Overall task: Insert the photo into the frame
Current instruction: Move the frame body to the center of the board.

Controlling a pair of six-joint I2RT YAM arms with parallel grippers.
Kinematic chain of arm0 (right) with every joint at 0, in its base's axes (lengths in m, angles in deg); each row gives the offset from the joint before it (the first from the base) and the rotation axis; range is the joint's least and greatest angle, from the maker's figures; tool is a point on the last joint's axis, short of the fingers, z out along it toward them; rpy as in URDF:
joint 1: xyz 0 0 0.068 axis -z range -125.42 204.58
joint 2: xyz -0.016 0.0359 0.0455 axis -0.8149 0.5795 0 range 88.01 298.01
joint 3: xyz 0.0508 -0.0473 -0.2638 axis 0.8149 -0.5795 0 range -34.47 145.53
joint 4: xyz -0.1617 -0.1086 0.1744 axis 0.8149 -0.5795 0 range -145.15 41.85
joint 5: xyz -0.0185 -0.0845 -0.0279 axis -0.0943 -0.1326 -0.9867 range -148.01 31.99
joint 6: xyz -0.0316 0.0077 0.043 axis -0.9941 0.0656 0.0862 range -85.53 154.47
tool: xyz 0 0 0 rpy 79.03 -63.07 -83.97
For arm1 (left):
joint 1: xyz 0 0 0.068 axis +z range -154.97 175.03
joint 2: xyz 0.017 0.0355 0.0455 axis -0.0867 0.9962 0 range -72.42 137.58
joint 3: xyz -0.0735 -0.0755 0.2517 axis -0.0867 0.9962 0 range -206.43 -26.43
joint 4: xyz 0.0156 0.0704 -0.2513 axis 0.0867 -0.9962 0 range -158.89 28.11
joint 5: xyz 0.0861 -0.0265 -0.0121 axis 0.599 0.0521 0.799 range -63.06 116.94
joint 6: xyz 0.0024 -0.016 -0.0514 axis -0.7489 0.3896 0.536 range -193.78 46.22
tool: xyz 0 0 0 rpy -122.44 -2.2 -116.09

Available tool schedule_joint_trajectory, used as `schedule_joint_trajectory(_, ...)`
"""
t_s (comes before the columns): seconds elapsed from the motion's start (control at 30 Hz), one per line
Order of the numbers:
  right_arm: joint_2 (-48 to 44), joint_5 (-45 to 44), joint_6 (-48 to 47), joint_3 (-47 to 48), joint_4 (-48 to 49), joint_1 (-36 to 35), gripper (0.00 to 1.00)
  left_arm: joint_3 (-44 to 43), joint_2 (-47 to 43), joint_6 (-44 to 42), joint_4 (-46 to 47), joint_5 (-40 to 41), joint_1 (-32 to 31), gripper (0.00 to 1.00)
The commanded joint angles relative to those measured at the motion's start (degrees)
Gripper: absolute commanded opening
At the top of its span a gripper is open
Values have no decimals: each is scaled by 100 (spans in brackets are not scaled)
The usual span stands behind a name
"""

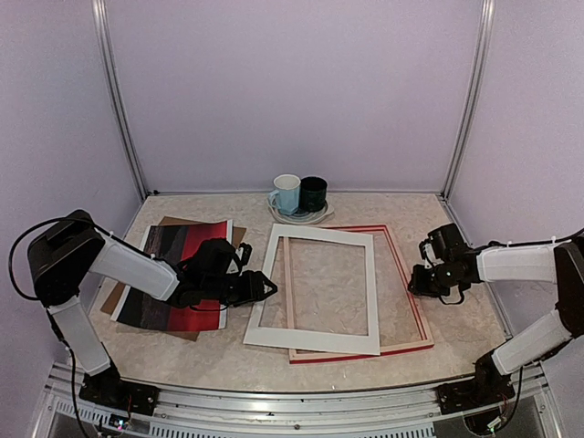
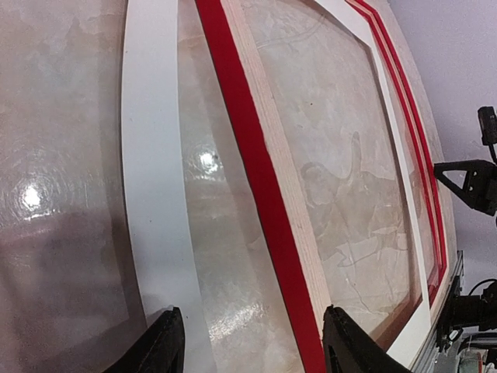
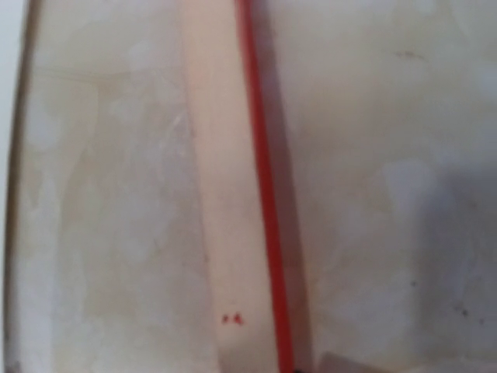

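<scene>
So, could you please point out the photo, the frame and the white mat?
photo (image 1: 173,239): top view, upper part of the print.
frame (image 1: 409,290): top view, its right rail.
white mat (image 1: 315,340): top view, its near strip.

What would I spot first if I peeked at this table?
The big white mat border in the middle of the table grabs the eye, lying crooked on top of the red frame. To the left, the red sunset photo lies under the left arm, whose open left pincer points toward the mat. At the back stand a pale mug and a black mug.
</scene>
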Motion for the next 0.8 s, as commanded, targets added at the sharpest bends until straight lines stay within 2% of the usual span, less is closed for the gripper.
schedule_joint_trajectory(0.0, 101, -11, -44, -94, 201, 53, 18, 108, -106, 38, 127, -13, -35, 60)
schedule_joint_trajectory(0.1, 105, 89, -28, -124, 270, 53, 6, 120, -127, 50, 127, -8, -44, 60)
schedule_joint_trajectory(0.17, 112, 171, -15, -151, 322, 48, 4, 118, -128, 50, 127, -6, -53, 60)
schedule_joint_trajectory(0.37, 209, 246, 48, -186, 389, 53, 20, 76, -135, 51, 101, -11, -70, 60)
schedule_joint_trajectory(0.77, 261, 611, -55, -172, 573, 53, 26, 73, -242, 36, 4, 33, -79, 60)
